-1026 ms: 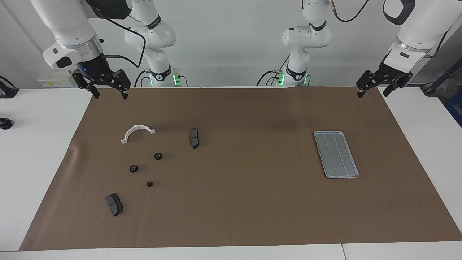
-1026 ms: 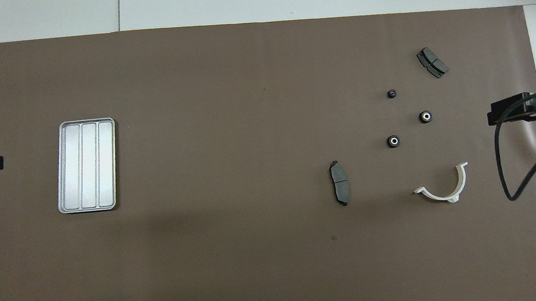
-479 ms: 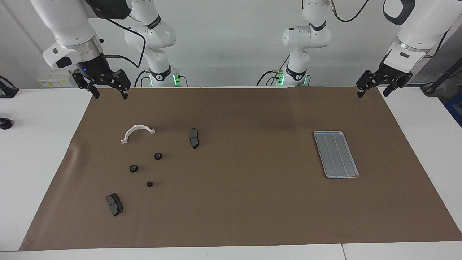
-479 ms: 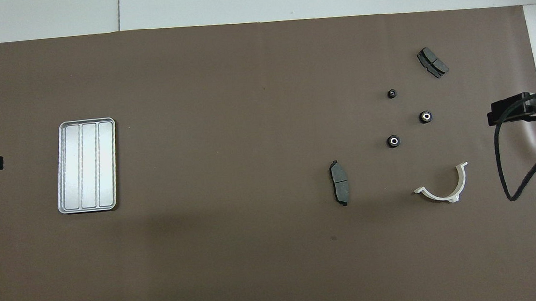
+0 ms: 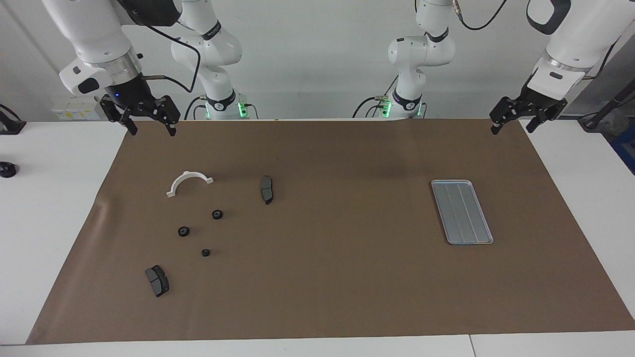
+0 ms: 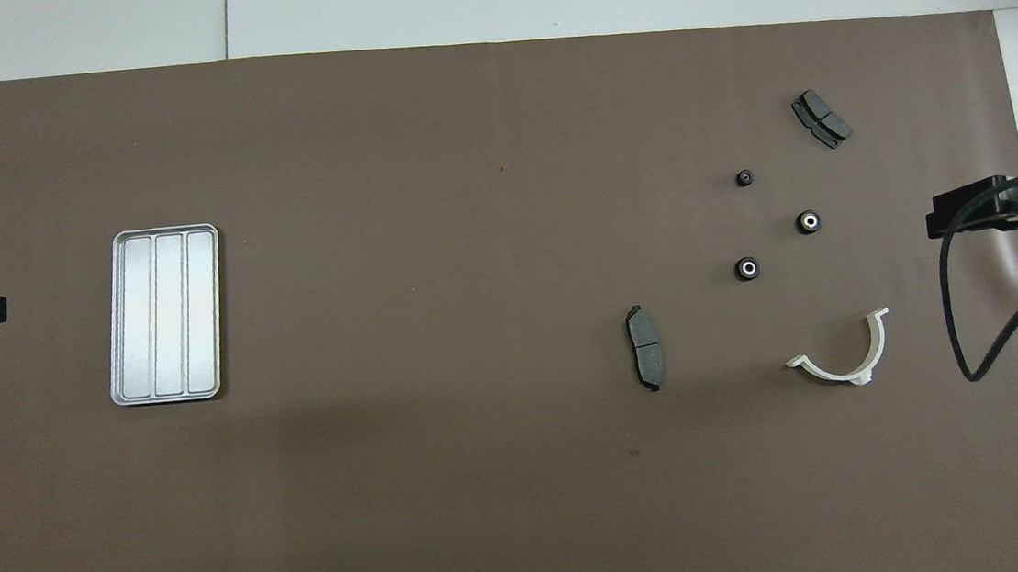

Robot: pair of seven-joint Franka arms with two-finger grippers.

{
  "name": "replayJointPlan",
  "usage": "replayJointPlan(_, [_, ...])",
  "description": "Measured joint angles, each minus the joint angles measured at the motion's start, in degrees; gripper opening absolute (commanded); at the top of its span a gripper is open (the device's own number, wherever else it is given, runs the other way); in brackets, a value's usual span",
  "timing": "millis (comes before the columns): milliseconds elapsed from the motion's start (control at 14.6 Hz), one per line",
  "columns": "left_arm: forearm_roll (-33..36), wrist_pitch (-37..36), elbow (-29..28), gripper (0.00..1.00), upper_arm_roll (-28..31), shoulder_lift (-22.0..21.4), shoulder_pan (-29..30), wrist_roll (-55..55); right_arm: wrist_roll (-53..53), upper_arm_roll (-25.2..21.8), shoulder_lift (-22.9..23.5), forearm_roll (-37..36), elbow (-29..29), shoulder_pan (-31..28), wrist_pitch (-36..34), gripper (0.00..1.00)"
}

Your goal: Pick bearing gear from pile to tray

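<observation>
Across the second shown, I made no visible move: my right gripper (image 5: 147,130) and left gripper (image 5: 512,125) hung as before, and no part shifted.

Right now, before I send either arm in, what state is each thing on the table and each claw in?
tray: flat on the mat, nothing in it
three gears: loose on the mat, none picked
two brake pads: lying on the mat, untouched
white bracket: lying on the mat, untouched
right claw: open, holding nothing, raised over the mat's edge
left claw: open, holding nothing, raised over the mat's side edge
</observation>
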Motion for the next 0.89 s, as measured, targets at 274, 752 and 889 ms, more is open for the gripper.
replayJointPlan(274, [0.0, 0.0, 0.0, 1.00, 0.0, 0.0, 0.0, 0.0, 0.0, 0.1, -0.1, 0.0, -0.7, 0.1, -0.1, 1.00])
replayJointPlan(752, [0.0, 0.0, 0.0, 1.00, 0.0, 0.0, 0.0, 0.0, 0.0, 0.2, 3.9, 0.0, -2.0, 0.0, 7.5, 1.00])
replayJointPlan(889, [0.0, 0.0, 0.0, 1.00, 0.0, 0.0, 0.0, 0.0, -2.7, 0.2, 6.7, 0.0, -4.6, -0.1, 13.6, 1.00])
